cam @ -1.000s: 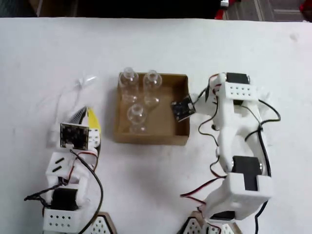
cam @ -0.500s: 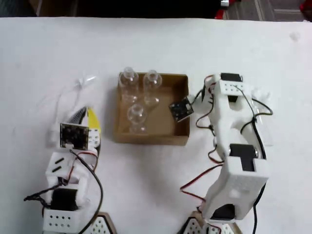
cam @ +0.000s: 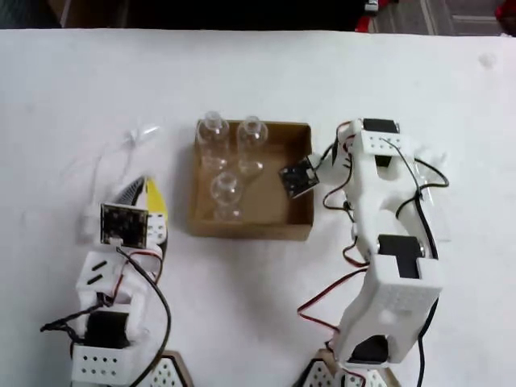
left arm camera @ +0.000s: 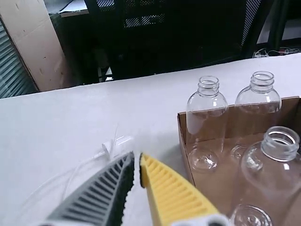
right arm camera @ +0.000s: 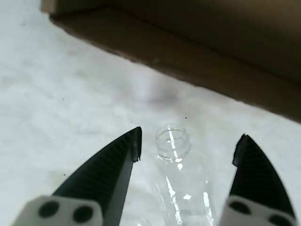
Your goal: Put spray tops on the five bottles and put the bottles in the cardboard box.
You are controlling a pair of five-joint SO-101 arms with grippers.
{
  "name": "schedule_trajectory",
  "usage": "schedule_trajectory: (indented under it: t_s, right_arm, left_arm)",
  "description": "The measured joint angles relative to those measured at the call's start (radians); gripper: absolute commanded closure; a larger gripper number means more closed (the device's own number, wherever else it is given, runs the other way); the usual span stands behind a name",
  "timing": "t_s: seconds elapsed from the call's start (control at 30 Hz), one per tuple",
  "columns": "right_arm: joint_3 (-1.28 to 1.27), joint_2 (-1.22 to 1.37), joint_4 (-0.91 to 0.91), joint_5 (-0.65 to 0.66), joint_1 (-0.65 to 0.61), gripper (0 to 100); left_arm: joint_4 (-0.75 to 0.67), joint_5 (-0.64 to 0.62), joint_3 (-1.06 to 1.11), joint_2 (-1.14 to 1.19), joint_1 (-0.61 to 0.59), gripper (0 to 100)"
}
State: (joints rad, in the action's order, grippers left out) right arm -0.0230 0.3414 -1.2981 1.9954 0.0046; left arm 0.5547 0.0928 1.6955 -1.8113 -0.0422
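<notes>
Just outside the cardboard box [right arm camera: 197, 42] wall, R gripper [right arm camera: 189, 139] hangs spread wide astride a topless bottle [right arm camera: 182, 188] lying on the table [right arm camera: 56, 84], prob. lined up to grab it; L gripper [left arm camera: 137, 162] pinched closed, empty, nr a loose spray top [left arm camera: 115, 143].

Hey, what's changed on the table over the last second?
The right arm swung slightly toward the cardboard box. Its open right tool hangs over a capless bottle lying on the table. Nothing was gripped or released. The left arm, shut left tool, three bottles in the box and loose spray top stayed put.
</notes>
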Motion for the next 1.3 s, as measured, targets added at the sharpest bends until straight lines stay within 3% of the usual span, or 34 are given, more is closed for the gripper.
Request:
schedule_trajectory:
  t_s: [0.13, 0.33, 1.3]
  right_arm:
    - [0.000, 0.025, 0.008, 0.000, 0.020, 72.8]
    - [0.000, 0.025, 0.012, 0.002, 0.032, 85.7]
    - [0.000, 0.025, 0.063, -0.031, 0.025, 90.9]
  left_arm:
    - [0.000, 0.000, 0.000, 0.000, 0.000, 98]
    - [0.000, 0.000, 0.000, 0.000, 0.000, 98]
    - [0.000, 0.000, 0.000, 0.000, 0.000, 98]
